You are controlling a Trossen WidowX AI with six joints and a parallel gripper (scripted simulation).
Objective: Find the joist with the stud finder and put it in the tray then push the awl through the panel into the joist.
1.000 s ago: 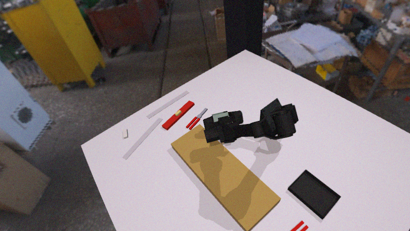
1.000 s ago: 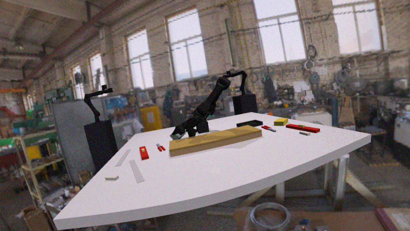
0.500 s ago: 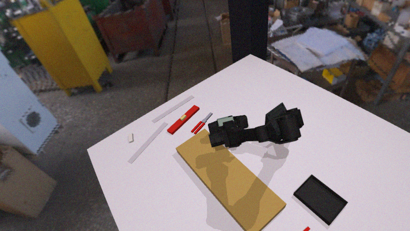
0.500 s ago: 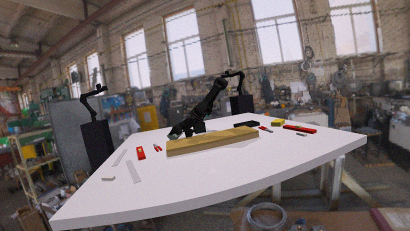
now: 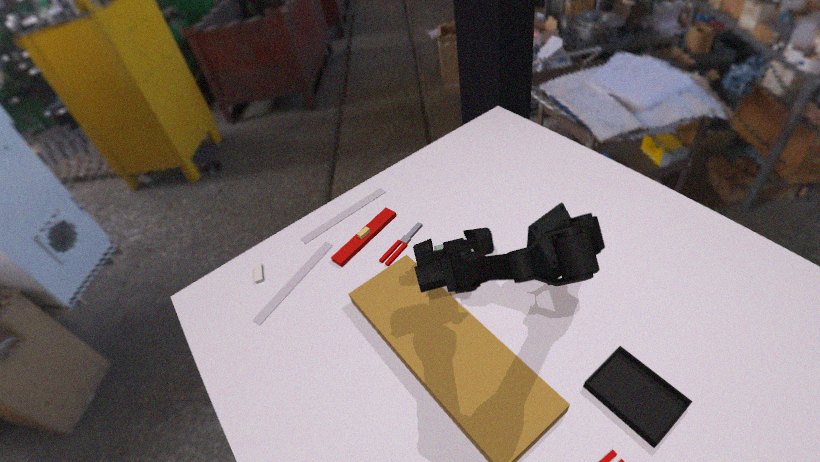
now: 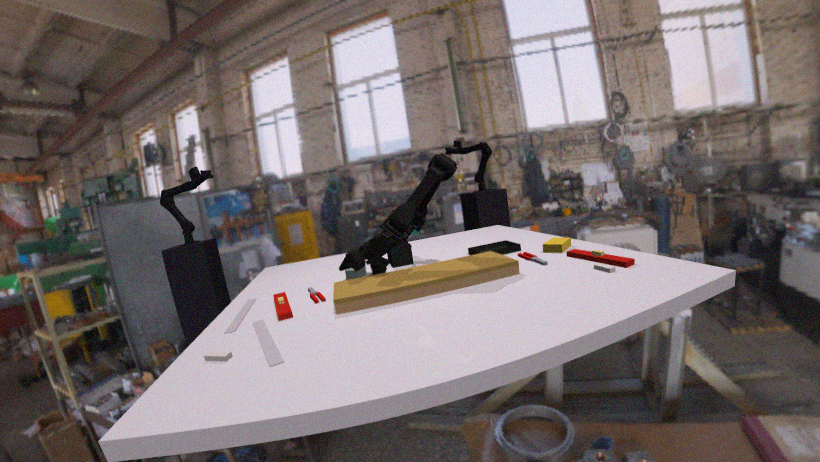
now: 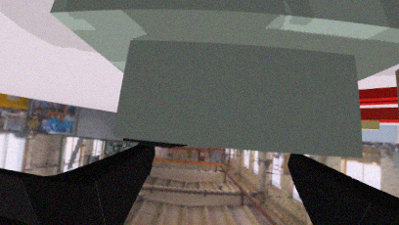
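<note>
The grey-green stud finder (image 5: pixel 438 247) (image 6: pixel 355 274) (image 7: pixel 240 98) is tilted against the view in the wrist camera and fills its upper middle. My gripper (image 5: pixel 451 243) (image 7: pixel 221 154) is open, its black fingers wide apart around the stud finder. Both are at the far left end of the tan floor panel (image 5: pixel 487 367) (image 6: pixel 424 281); whether the stud finder touches the panel or the table is hidden. No hole shows in the visible panel top, part of which is in shadow. The black tray (image 5: pixel 636 396) (image 6: pixel 494 249) is empty, beyond the panel's other end. I cannot make out the awl.
Near the gripper lie red-handled pliers (image 5: pixel 401 246) (image 6: pixel 316 295), a red level (image 5: pixel 350 246) (image 6: pixel 282 307) and flat grey strips (image 5: pixel 292 284) (image 6: pixel 268 344). Beyond the tray end are a yellow block (image 6: pixel 556 246), another red level (image 6: pixel 611 259) and a second red-handled tool (image 6: pixel 532 258).
</note>
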